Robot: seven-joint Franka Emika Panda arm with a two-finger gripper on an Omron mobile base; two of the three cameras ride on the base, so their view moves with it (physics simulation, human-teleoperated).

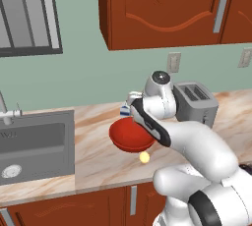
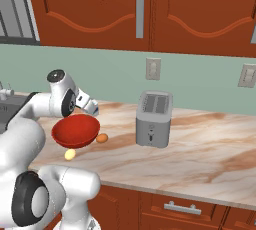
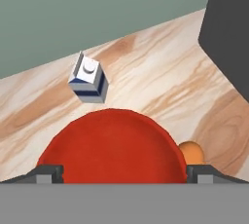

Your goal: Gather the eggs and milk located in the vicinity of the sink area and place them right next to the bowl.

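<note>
Counter [image 1: 98, 163]: milk [image 3: 88, 79] near bowl [image 3: 112, 145].

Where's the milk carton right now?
The milk carton stands upright on the counter just behind the red bowl, on the wall side, apart from its rim; in the hand view it sits upper left, with the toaster off to the right.

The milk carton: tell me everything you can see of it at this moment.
The milk carton is small and white with blue bands near its base, a gabled top and a round white cap. It stands upright on the marble-look counter, just behind the red bowl toward the green wall. A narrow strip of counter shows between them in the hand view. Nothing grips it.
</note>
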